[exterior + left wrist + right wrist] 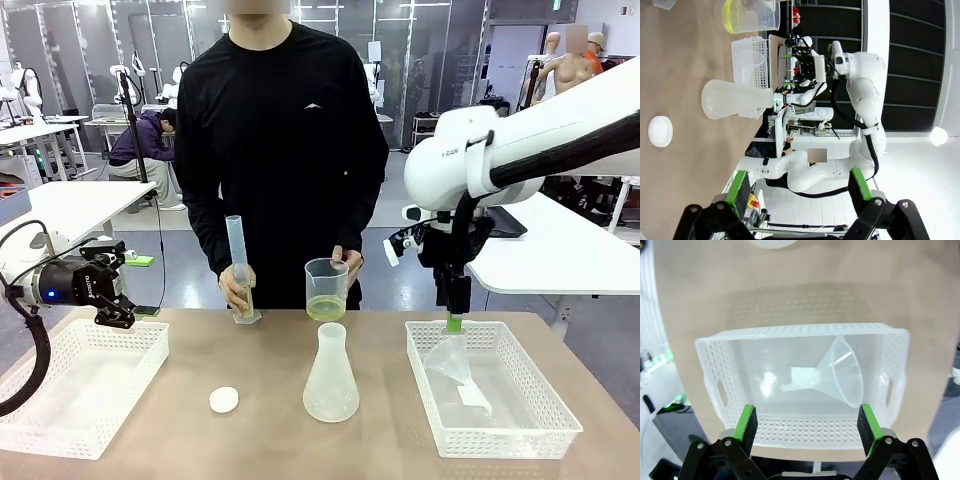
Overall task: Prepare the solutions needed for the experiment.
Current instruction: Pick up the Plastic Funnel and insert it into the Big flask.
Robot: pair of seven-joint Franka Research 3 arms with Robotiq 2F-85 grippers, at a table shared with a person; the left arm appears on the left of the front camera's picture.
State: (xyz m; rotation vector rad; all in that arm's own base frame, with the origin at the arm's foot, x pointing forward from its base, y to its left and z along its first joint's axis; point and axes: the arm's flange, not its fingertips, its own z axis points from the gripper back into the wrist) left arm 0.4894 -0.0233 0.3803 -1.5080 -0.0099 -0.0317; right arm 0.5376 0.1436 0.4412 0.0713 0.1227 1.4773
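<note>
The solutions show as a shallow pale yellow-green layer (325,307) in a clear beaker (327,280) that the person holds at the far table edge. The liquid (732,15) also appears at the top of the left wrist view. The person's other hand steadies a tall graduated cylinder (238,262). An empty conical flask (331,376) stands mid-table. My left gripper (118,308) hovers open over the far rim of the left basket (60,420), its pads (737,184) wide apart. My right gripper (455,322) hangs open above the right basket (545,415), which holds a clear funnel (842,371).
A small white round disc (224,400) lies on the table left of the flask. Both white perforated baskets sit near the front corners; the left one looks empty. The right basket's rim (800,330) spreads beneath my open right gripper (808,426).
</note>
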